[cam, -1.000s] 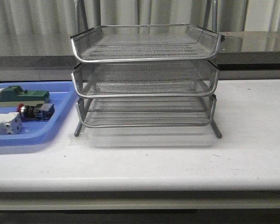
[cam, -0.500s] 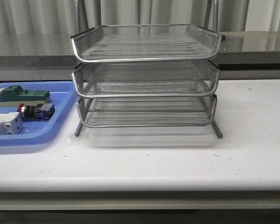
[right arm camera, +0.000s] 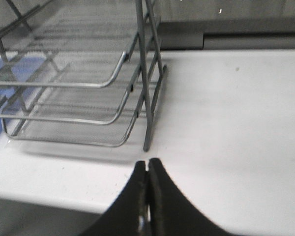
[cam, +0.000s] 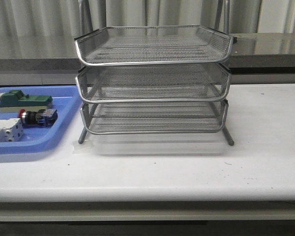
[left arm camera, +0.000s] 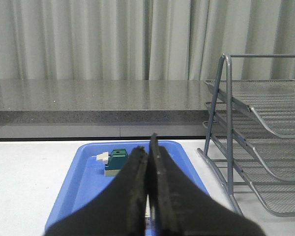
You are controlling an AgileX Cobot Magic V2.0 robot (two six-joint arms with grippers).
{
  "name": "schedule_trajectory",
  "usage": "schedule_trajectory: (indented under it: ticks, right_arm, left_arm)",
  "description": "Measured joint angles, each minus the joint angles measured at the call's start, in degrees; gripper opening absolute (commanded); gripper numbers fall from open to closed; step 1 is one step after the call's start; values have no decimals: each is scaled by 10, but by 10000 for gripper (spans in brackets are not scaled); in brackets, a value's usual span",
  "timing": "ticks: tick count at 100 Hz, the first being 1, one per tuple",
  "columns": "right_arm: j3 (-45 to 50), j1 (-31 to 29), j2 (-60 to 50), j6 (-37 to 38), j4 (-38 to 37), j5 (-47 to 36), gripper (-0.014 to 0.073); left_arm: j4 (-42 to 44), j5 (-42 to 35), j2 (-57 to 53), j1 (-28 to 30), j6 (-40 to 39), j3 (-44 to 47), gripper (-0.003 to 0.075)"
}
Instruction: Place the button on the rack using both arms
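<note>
Ahead of my left gripper, past its fingers pressed together with nothing between them, lies one blue tray on the white table. It holds three things: one button lying on its side, red head pointing away from the rack; one green-topped block just behind it, towards the wall; and one white breaker nearest the table's front edge. From my left wrist only the green-topped block shows above my fingertips; the button is hidden behind them.

Off to the right of that hand stands one rack with three wire-mesh tiers, all of them bare, its left leg just beside the tray's rim. My right gripper is likewise closed on nothing and hangs over bare table near the rack's right front leg, well apart from the button. The whole rack stands between my right hand and the tray. Nothing lies between my left hand and the tray. Behind everything runs a grey stone ledge beneath pale curtains.
</note>
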Motion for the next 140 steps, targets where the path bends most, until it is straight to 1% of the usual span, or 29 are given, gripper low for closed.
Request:
schedule_trajectory:
  ticks: [10, 20, 32, 43, 50, 59, 68, 76, 83, 105, 125, 140]
  right_arm:
    - [-26, 0, 56, 0, 41, 33, -60]
    - [-32, 0, 102, 0, 106, 39, -60]
    - [-32, 0, 146, 0, 164, 39, -60]
    - [-32, 0, 182, 0, 193, 38, -55]
    - [-32, 0, 203, 0, 202, 32, -30]
    - [-32, 0, 226, 0, 206, 19, 60]
    - [-32, 0, 248, 0, 217, -1, 208]
    - [-32, 0, 268, 0, 243, -24, 339]
    - [-32, 0, 286, 0, 269, -50, 395]
    - [-34, 0, 358, -1, 338, -125, 391]
    - [-57, 0, 432, -18, 381, -134, 391]
    - [-93, 0, 473, -39, 393, -136, 391]
  left_arm:
    - [0, 0, 0, 0, 0, 0, -20]
    - [0, 0, 0, 0, 0, 0, -20]
    - [0, 0, 0, 0, 0, 0, -20]
    - [0, 0, 0, 0, 0, 0, -20]
    - [0, 0, 0, 0, 0, 0, -20]
    - [0, 0, 0, 0, 0, 0, -20]
    - [0, 0, 0, 0, 0, 0, -20]
    - [0, 0, 0, 0, 0, 0, -20]
    - [0, 0, 0, 0, 0, 0, -20]
    - [0, 0, 0, 0, 0, 0, -20]
    - [0, 0, 0, 0, 0, 0, -20]
    - [0, 0, 0, 0, 0, 0, -20]
